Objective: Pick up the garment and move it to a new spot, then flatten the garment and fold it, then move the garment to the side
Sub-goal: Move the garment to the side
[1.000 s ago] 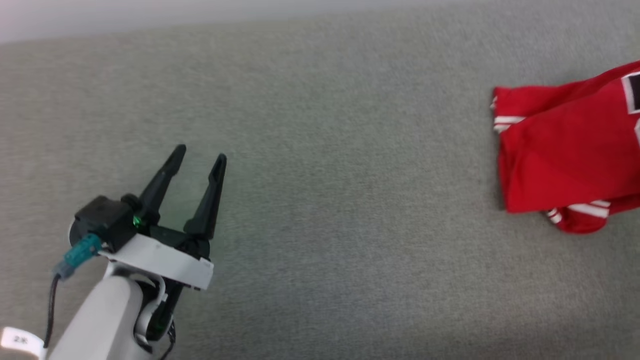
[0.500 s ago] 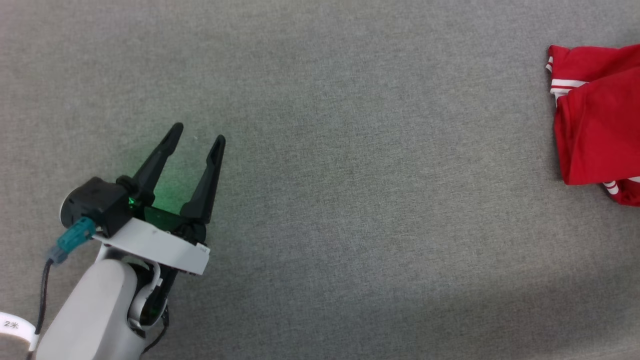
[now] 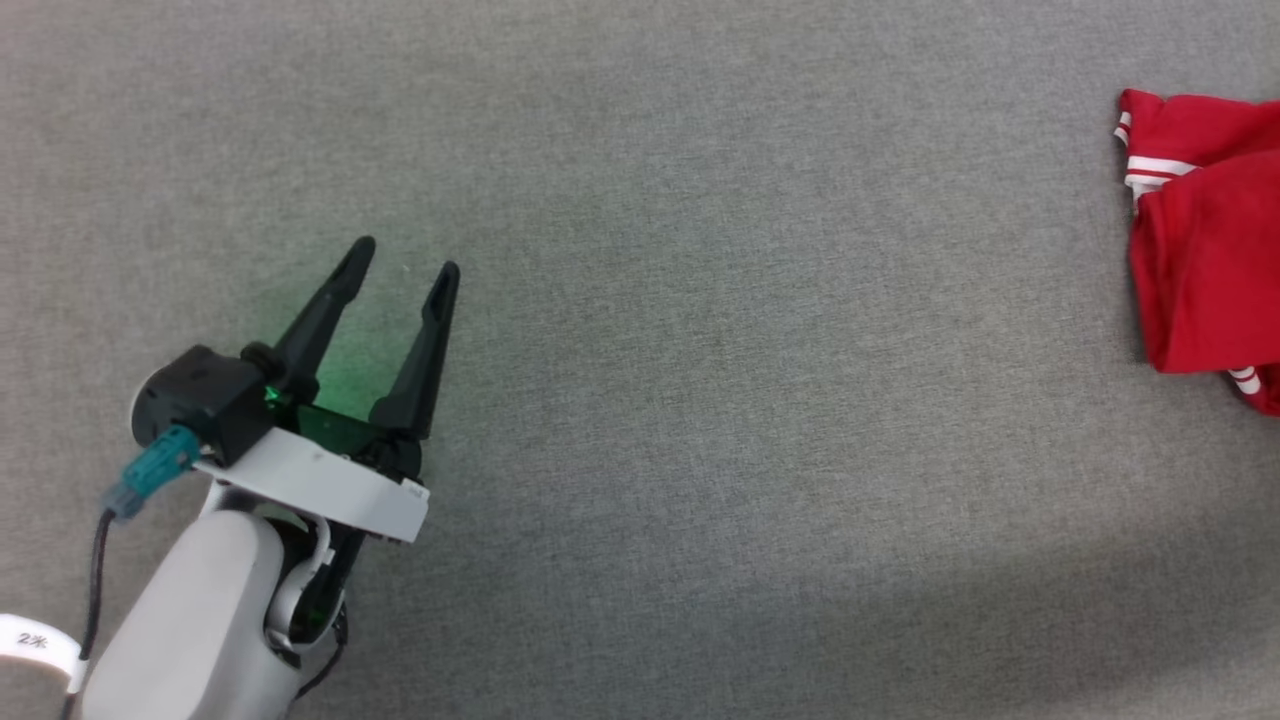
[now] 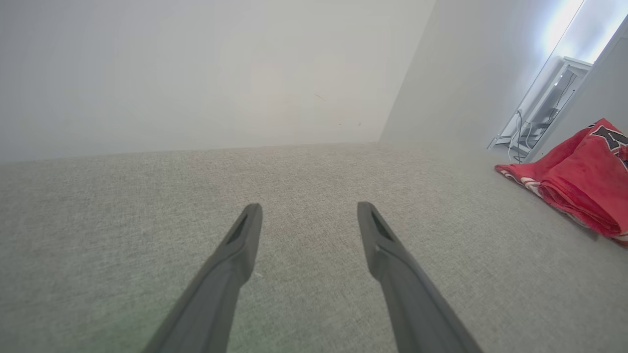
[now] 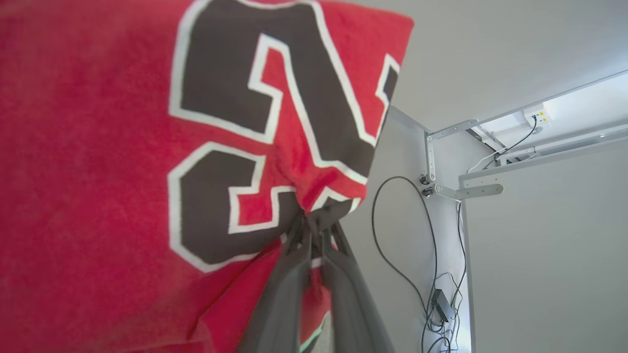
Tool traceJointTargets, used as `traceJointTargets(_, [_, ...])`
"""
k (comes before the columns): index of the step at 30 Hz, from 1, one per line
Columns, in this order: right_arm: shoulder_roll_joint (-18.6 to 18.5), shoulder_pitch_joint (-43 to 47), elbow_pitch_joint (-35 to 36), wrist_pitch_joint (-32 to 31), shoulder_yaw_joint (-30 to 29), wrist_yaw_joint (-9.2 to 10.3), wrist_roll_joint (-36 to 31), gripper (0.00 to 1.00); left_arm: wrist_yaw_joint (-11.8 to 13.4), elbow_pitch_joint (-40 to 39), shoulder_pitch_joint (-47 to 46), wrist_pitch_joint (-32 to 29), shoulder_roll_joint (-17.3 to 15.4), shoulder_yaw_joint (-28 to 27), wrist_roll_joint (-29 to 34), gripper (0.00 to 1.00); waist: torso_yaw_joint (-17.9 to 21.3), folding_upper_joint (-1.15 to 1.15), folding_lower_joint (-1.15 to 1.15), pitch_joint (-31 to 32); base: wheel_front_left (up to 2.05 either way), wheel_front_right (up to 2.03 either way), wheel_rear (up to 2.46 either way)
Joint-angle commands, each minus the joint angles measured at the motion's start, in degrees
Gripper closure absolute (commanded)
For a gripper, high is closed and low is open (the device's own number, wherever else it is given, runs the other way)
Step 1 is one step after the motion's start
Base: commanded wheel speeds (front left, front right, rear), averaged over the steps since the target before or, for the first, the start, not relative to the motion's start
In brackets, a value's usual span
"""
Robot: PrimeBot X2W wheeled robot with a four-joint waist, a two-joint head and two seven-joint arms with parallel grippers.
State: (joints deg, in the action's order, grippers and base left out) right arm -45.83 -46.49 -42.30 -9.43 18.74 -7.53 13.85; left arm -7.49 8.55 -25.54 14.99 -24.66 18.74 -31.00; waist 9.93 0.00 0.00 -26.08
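The head view looks steeply down on the grey surface [image 3: 700, 300], with the left pincer [image 3: 406, 258] at 8 o'clock and the garment [image 3: 1200, 270] cut off at 3 o'clock. The left wrist view skims low across the same surface and shares the garment at 3 o'clock. The right wrist view sits hard against the garment.
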Motion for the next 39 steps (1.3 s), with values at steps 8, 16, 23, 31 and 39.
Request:
traceJointTargets(8, [1.2,-2.9,-5.7,1.9,0.2,0.09,1.9,0.0,0.0,0.7,1.1,0.2,1.2,-0.5,0.2,0.0,-1.9,0.0,0.0,2.9,0.0,0.0,0.0])
traceJointTargets(16, [3.1,-0.1,-3.3,5.0,-1.6,0.09,3.8,0.0,0.0,1.3,4.4,0.2,2.8,-2.8,0.7,0.0,-3.9,0.0,0.0,8.5,0.0,0.0,0.0])
traceJointTargets(23, [6.7,5.2,2.9,9.5,-3.6,0.09,6.3,0.0,0.0,1.8,8.7,0.2,3.7,-5.8,1.2,0.0,-5.7,0.0,0.0,14.1,0.0,0.0,0.0])
traceJointTargets(31, [11.8,15.4,12.1,15.0,-8.7,0.09,6.1,0.0,0.0,1.9,13.7,0.2,4.5,-10.2,2.0,0.0,-8.3,0.0,0.0,19.9,0.0,0.0,0.0])
traceJointTargets(39, [17.8,25.8,20.4,17.6,-14.6,0.09,3.3,0.0,0.0,2.0,17.5,0.2,5.1,-14.0,3.7,0.0,-10.1,0.0,0.0,22.9,0.0,0.0,0.0])
